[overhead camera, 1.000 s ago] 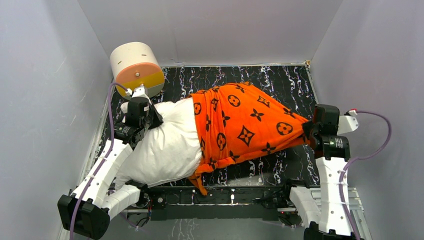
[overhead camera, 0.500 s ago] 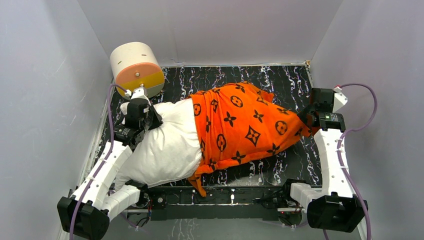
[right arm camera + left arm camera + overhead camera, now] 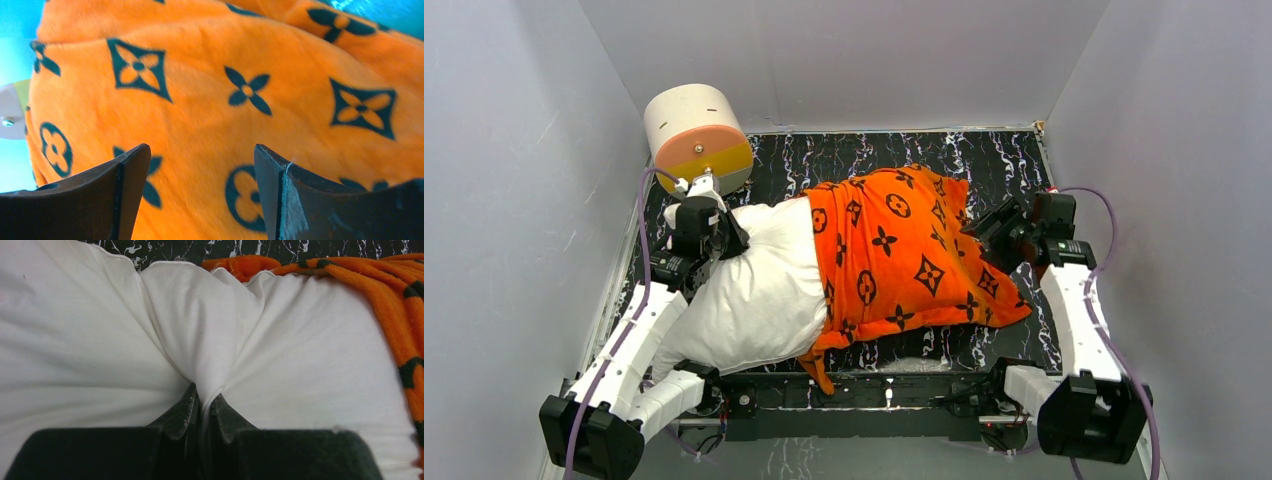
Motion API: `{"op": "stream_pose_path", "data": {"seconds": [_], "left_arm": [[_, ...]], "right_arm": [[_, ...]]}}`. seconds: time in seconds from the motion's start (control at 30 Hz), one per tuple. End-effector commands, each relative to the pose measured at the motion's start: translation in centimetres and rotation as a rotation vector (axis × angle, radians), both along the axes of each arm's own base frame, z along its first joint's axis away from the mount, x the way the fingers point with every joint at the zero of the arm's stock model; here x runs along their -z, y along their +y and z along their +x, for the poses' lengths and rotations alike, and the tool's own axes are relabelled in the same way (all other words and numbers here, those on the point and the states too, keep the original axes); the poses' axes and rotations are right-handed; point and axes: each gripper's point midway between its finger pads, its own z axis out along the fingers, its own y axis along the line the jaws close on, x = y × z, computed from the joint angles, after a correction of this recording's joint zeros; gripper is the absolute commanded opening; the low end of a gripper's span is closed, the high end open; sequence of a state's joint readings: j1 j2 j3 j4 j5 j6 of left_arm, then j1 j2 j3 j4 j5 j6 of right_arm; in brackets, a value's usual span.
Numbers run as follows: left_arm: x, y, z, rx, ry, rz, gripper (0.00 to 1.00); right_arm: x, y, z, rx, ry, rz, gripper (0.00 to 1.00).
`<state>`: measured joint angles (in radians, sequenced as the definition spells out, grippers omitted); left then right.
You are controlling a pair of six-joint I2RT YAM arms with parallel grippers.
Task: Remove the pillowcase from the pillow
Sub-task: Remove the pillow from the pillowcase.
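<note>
The white pillow [image 3: 759, 290] lies across the dark marbled floor, its left half bare. The orange pillowcase [image 3: 904, 255] with black motifs covers its right half and lies slack toward the right. My left gripper [image 3: 714, 240] is shut on a pinched fold of the pillow [image 3: 200, 340] at its upper left end; the fabric runs between the fingertips [image 3: 187, 405]. My right gripper [image 3: 984, 225] stands open over the right side of the pillowcase [image 3: 225, 100], its fingers [image 3: 272, 170] wide apart with nothing between them.
A cream-and-orange cylinder [image 3: 699, 135] stands at the back left corner, just behind my left wrist. Grey walls close in the left, right and back. The marbled floor [image 3: 1014, 165] shows behind and to the right of the pillowcase.
My right gripper has let go of the pillowcase's right end, opened wide and moved left and back over the fabric. The stretched pillowcase has gone slack. The left gripper has not moved.
</note>
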<state>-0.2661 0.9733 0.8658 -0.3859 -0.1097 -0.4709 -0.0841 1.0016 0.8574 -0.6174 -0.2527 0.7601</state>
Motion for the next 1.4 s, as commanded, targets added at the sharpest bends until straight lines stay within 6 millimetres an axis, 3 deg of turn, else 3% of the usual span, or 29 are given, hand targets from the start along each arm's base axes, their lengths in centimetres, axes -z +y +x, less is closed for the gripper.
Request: {"op": "stream_pose_path", "data": {"seconds": [0.0, 0.07, 0.2, 0.27, 0.37, 0.43, 0.53, 0.73, 0.77, 0.87, 0.93, 1.0, 1.03, 1.17, 1.37], "left_arm": [[2.1, -0.1, -1.7, 0.059, 0.093, 0.024, 0.00], [2.1, -0.3, -1.7, 0.072, 0.101, 0.018, 0.00], [2.1, -0.3, -2.1, 0.069, 0.110, 0.013, 0.00], [2.1, -0.3, -2.2, 0.070, 0.107, 0.011, 0.00], [2.0, -0.2, -2.1, 0.072, 0.110, 0.022, 0.00], [1.9, 0.0, -2.0, 0.067, 0.115, 0.035, 0.00], [2.0, 0.2, -1.9, 0.060, 0.119, 0.042, 0.00], [2.4, 0.4, -1.9, 0.053, 0.129, 0.060, 0.00], [2.4, 0.5, -1.8, 0.050, 0.127, 0.061, 0.00], [2.5, 0.4, -1.6, 0.046, 0.132, 0.056, 0.00], [2.4, 0.2, -1.4, 0.049, 0.133, 0.052, 0.00], [2.3, 0.4, -1.4, 0.043, 0.131, 0.057, 0.00], [2.3, 0.5, -1.4, 0.037, 0.130, 0.062, 0.00], [2.4, 1.9, -1.9, -0.020, 0.141, 0.105, 0.00], [3.6, 4.2, -2.8, -0.125, 0.183, 0.175, 0.00]], "right_arm": [[-2.8, 1.4, 6.4, 0.018, -0.141, 0.163, 0.86], [-3.1, 2.3, 9.1, 0.032, -0.201, 0.251, 0.88], [-2.9, 2.4, 14.9, 0.162, -0.163, 0.246, 0.97], [-3.0, 3.4, 17.7, 0.187, -0.146, 0.225, 0.99], [-1.4, 5.3, 20.2, 0.246, -0.033, 0.159, 0.99], [0.6, 7.1, 20.1, 0.220, 0.095, 0.097, 0.99], [4.1, 7.9, 19.6, 0.237, 0.262, -0.028, 0.99], [8.8, 8.2, 16.4, 0.188, 0.435, -0.200, 0.99], [9.4, 8.4, 16.0, 0.171, 0.430, -0.203, 0.95], [10.3, 8.5, 15.4, 0.127, 0.396, -0.210, 0.69], [9.7, 7.6, 15.9, 0.120, 0.349, -0.254, 0.54], [8.0, 6.2, 16.9, 0.126, 0.277, -0.310, 0.24], [7.1, 5.1, 17.3, 0.155, 0.253, -0.341, 0.03], [2.3, -1.6, 18.5, 0.317, 0.146, -0.521, 0.00], [-4.9, -10.5, 17.7, 0.533, 0.045, -0.655, 0.00]]}}
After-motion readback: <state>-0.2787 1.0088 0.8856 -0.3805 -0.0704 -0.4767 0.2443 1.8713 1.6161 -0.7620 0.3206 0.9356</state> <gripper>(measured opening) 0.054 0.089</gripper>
